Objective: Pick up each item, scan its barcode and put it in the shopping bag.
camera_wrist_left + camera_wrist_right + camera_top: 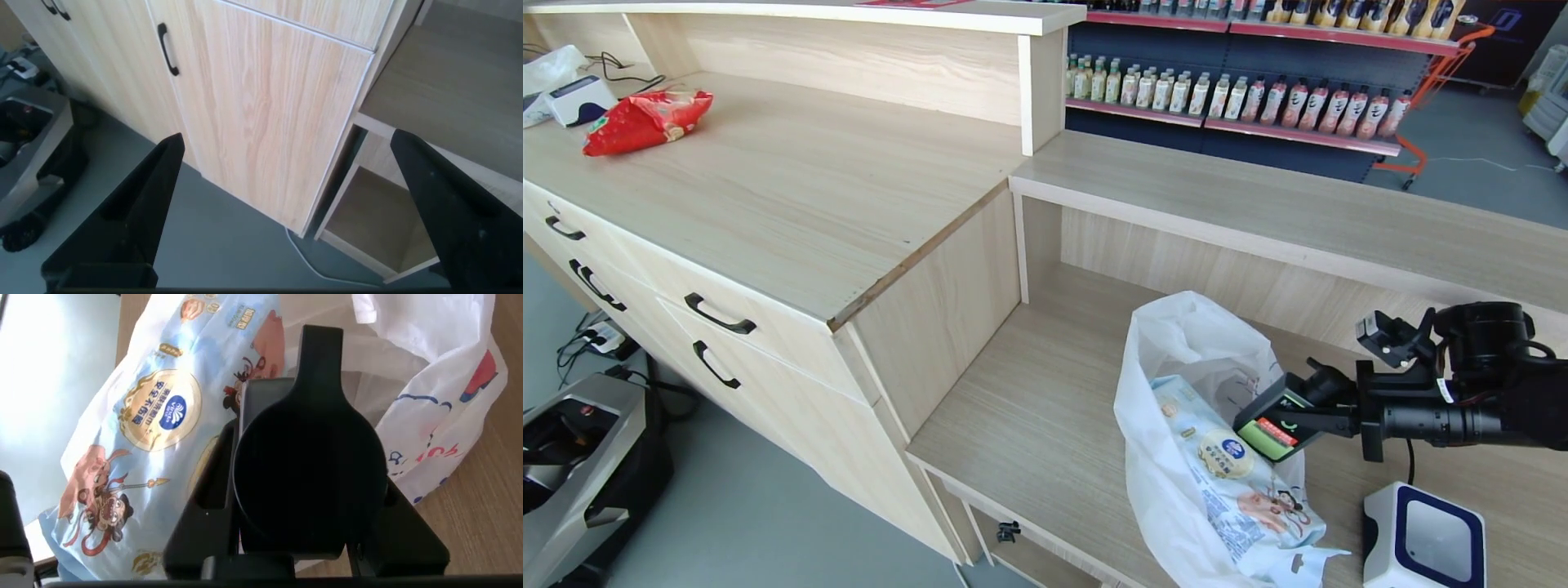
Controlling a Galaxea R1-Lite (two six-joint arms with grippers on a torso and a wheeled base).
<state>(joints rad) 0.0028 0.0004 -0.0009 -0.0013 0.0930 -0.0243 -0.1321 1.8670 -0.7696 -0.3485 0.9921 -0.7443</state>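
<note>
Green pack (1260, 442) is gripped in the right claw (1271, 429) over the open white shopping bag (1176, 343) on the lower desk (1029, 425), while the left claw (286, 140) hangs spread wide and holds nothing.

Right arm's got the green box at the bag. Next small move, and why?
Probably lower it a little into the shopping bag, then open. The right gripper is shut on the green box, which hangs over the bag's open mouth, above the blue-and-white pack already inside and away from the scanner. Whether it was scanned cannot be told.
</note>
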